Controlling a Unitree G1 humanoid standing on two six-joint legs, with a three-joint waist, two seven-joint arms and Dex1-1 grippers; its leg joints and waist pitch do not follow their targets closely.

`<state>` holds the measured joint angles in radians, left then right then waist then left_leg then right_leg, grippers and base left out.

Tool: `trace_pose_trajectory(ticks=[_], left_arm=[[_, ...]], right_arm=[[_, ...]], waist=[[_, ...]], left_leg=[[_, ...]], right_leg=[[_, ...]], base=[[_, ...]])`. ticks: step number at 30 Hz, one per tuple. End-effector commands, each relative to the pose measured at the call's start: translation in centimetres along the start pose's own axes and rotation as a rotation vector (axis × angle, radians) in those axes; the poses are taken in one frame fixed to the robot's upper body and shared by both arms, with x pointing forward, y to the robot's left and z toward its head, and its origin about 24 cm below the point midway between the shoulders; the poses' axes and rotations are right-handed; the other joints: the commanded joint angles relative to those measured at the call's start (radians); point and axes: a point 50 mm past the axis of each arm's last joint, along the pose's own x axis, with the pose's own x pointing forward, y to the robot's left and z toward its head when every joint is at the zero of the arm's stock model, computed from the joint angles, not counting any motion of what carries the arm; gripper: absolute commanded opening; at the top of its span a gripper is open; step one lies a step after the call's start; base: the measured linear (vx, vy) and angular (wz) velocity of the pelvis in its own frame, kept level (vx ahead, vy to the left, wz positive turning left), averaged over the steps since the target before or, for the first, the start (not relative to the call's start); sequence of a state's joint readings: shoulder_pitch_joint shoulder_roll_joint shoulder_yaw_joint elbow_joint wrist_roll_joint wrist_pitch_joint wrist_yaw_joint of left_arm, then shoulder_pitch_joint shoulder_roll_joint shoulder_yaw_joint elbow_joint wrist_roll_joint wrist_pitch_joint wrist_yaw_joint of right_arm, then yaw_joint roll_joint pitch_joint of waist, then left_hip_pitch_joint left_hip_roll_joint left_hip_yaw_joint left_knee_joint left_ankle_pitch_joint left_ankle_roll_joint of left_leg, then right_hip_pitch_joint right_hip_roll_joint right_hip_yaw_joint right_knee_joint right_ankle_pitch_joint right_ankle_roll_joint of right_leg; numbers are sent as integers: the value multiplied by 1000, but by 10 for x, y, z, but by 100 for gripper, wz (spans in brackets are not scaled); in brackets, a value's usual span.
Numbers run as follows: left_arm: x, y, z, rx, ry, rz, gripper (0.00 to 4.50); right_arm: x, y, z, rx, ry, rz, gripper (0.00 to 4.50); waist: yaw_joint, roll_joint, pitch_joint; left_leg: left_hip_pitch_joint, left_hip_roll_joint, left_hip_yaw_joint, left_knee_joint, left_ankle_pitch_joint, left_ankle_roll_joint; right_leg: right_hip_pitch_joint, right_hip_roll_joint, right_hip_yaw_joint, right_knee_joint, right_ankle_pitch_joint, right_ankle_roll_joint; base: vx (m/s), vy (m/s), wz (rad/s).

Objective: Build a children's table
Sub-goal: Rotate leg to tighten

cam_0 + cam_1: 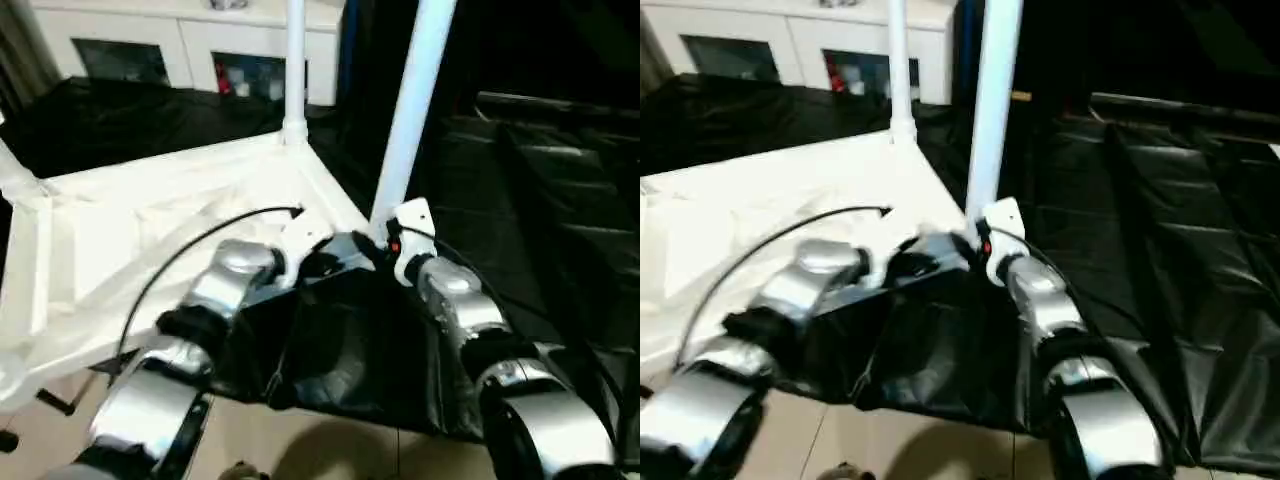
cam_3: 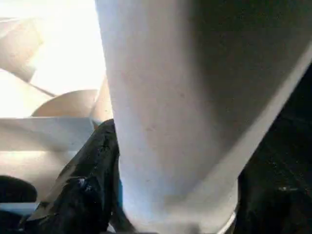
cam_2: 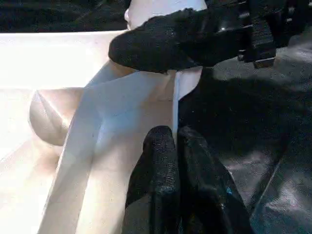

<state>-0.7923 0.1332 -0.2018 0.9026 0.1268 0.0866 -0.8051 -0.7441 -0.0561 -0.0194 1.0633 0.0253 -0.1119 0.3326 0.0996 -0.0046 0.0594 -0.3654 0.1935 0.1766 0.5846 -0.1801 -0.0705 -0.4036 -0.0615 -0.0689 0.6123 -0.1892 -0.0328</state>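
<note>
The white table top (image 1: 150,240) lies upside down, its ribbed underside up, on a surface draped in black plastic sheet (image 1: 1160,230). One white leg (image 1: 294,70) stands upright in the socket at the top's far corner. A second leg (image 1: 410,110) rises, leaning slightly, from the near corner on the robot's right, where both grippers meet.

The right gripper (image 2: 165,195) is closed around the base of this second leg, one black finger (image 2: 85,180) on each side of the tube, just above the corner socket. The left gripper (image 3: 175,146) has its two fingers pressed together with the thin rim of the table top pinched between them, right beside that same corner; in the left wrist view the right gripper's finger (image 3: 165,41) crosses in front of the leg's foot.

Beyond the far edge of the sheet stands a white cabinet (image 1: 180,45) with glass doors; small items sit behind the glass, too unclear to name.
</note>
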Motion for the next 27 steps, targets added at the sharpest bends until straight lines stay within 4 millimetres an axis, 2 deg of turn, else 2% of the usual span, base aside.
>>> trace_pose_trajectory(ticks=[1,2,3,5,6,7,8,9,10,11,15,16,17,21,22,25,27], left_arm=[[8,-2,23,41,-83,29,0],[8,-2,23,41,-83,29,0],[5,-4,21,66,-89,-11,0],[2,-5,18,89,-93,-54,0],[1,-5,17,96,-96,-64,0],[-1,-6,16,100,-102,-88,0],[-4,-7,14,109,-103,-116,0],[-4,-7,14,109,-103,-119,0],[-7,-7,13,116,-112,-154,0],[-12,-7,11,123,-119,-186,0],[-22,-7,4,136,-114,-255,0],[-27,-6,1,141,-106,-275,0],[-29,-5,0,143,-106,-282,0],[-31,-4,-1,140,-109,-289,0],[-38,0,-1,129,-113,-303,0],[-39,0,-1,127,-114,-309,0],[-40,0,-2,127,-114,-321,0]], right_arm=[[9,43,-6,-28,31,173,347],[9,43,-6,-28,31,173,358],[9,41,-3,-23,15,190,358],[7,37,-1,-42,0,201,385],[7,36,0,-48,-3,206,385],[5,35,-2,-61,0,227,385],[3,32,-4,-91,6,251,385],[3,31,-4,-94,7,253,385],[0,27,-5,-117,11,270,385],[-3,21,-6,-148,11,280,385],[-9,16,-5,-180,-4,371,385],[-13,14,-4,-176,-13,437,385],[-15,13,-3,-177,-15,472,385],[-20,12,-4,-182,-12,531,385],[-32,13,-10,-222,14,698,385],[-35,13,-11,-227,21,737,385],[-38,12,-12,-226,27,775,385]], waist=[[1,-3,-70],[2,12,-70],[-1,4,-70],[-1,5,-72],[-2,4,-72],[-5,9,-73],[-7,3,-74],[-7,3,-75],[-9,-1,-73],[-6,-3,-74],[-4,2,-69],[-4,1,-69],[-3,-7,-68],[4,-6,-67],[8,-7,-66],[15,-7,-69],[17,-6,-69]], left_leg=[[7,39,-11,-65,-149,51],[9,39,-12,-65,-154,49],[9,39,-11,-65,-160,50],[8,39,-12,-65,-158,53],[7,40,-12,-65,-154,53],[7,40,-13,-64,-148,56],[7,41,-12,-64,-142,60],[6,41,-12,-63,-137,64],[6,41,-9,-62,-134,70],[6,42,-9,-61,-126,75],[7,45,-8,-63,-155,73],[7,45,-8,-63,-167,72],[6,45,-7,-63,-170,76],[6,48,-7,-63,-163,81],[5,47,-7,-62,-162,83],[5,48,-6,-60,-142,97],[7,48,-7,-61,-141,92]], right_leg=[[59,-93,53,-67,-107,-227],[58,-93,53,-67,-110,-228],[58,-91,53,-69,-107,-227],[61,-93,53,-66,-97,-230],[61,-92,52,-64,-87,-232],[61,-92,53,-63,-70,-239],[63,-92,52,-60,-56,-245],[65,-93,52,-59,-46,-248],[63,-91,52,-60,-42,-252],[64,-94,52,-57,-47,-257],[60,-92,51,-63,-98,-248],[59,-89,51,-64,-110,-246],[63,-89,50,-64,-115,-244],[58,-91,51,-63,-135,-241],[59,-92,51,-65,-146,-236],[57,-91,51,-61,-115,-236],[55,-92,50,-62,-124,-240]], base=[[0,0,0],[0,0,0],[0,0,0],[0,0,0],[0,0,0],[0,0,0],[0,0,0],[0,0,0],[0,0,0],[0,0,0],[0,0,0],[0,0,0],[0,0,0],[0,0,0],[0,0,0],[0,0,0],[0,0,0]])
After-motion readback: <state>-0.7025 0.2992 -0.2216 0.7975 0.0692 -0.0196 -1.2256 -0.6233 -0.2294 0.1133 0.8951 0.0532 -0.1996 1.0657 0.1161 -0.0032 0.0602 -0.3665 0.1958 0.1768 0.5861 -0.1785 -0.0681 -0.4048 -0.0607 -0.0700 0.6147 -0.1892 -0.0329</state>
